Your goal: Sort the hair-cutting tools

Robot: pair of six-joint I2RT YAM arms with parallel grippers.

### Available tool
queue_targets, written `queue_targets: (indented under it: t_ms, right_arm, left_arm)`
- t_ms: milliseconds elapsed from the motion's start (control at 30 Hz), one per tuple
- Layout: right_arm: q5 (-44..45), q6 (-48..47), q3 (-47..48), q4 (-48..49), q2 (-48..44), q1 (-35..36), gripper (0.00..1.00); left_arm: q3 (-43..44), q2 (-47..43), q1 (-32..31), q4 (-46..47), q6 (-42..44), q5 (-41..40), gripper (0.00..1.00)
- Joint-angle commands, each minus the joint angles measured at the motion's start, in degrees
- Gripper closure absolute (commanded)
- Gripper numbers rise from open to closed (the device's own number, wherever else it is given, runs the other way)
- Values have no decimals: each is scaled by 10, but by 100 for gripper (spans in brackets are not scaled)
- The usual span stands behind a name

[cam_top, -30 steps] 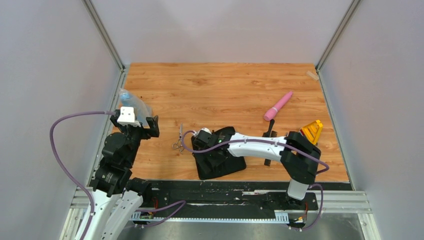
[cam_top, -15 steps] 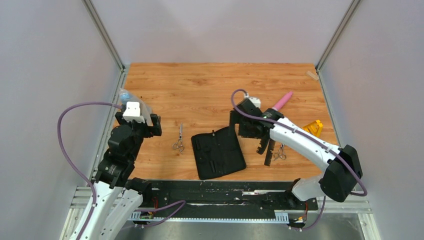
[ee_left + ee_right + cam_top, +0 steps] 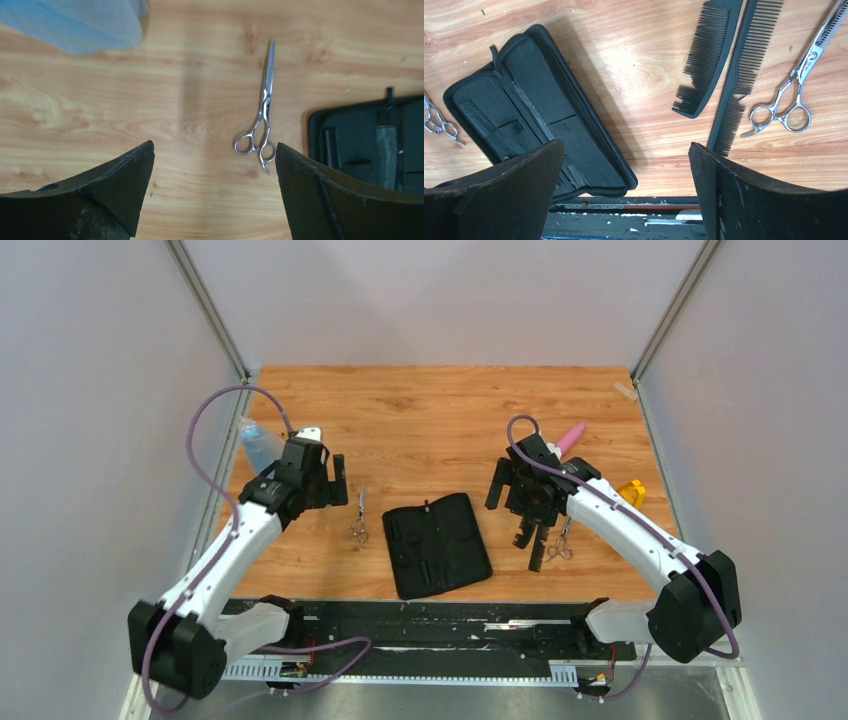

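Silver scissors (image 3: 262,117) lay flat on the wooden table (image 3: 440,410), just left of the open black case (image 3: 370,145). Their rings faced the arms' bases and their blades pointed at the far edge, so the long axis ran near to far. The left gripper (image 3: 215,155) was moving quickly high over the table, still to the left of them, jaws spread wide and empty. This looked like a pickup approach. It would do best to move over them, drop straight, straddle the pivot across that axis, and close low against the wood. The right gripper (image 3: 626,150), equally wide and empty, hung by two black combs (image 3: 744,65) and the second scissors (image 3: 796,85), which lay roughly parallel right of the case.
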Motion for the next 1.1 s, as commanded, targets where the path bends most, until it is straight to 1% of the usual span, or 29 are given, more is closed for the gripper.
queue_targets:
  t_ms: [0,67,133,467,600,633,733,767,900,1067]
  right_arm:
    - [-22,-6,-11,25,-8,-1,0]
    - [-32,-10,-17,33,-5,-2,0]
    - [-36,-15,-20,38,-3,-2,0]
    - [-45,-42,-33,54,-16,-2,0]
    - [-43,-50,-39,56,-22,-3,0]
    - [-43,-52,-41,57,-22,-3,0]
    - [-40,-57,-44,58,-23,-3,0]
    - [-39,-59,-44,58,-23,-2,0]
    - [-38,-57,-40,61,-21,-3,0]
    - [-59,-55,-34,73,-16,-3,0]
  left_arm:
    - [24,96,-3,-80,-69,36,6]
    - [29,156,-3,-80,-74,57,9]
    - [33,189,-6,-71,-78,72,12]
    - [80,345,-33,-8,-92,76,22]
    - [104,386,-33,22,-97,79,29]
    - [109,393,-33,26,-95,80,33]
    - [128,426,-33,27,-93,87,41]
    - [131,431,-33,26,-92,90,45]
    - [128,452,-41,18,-95,80,55]
    - [107,456,-57,18,-104,75,59]
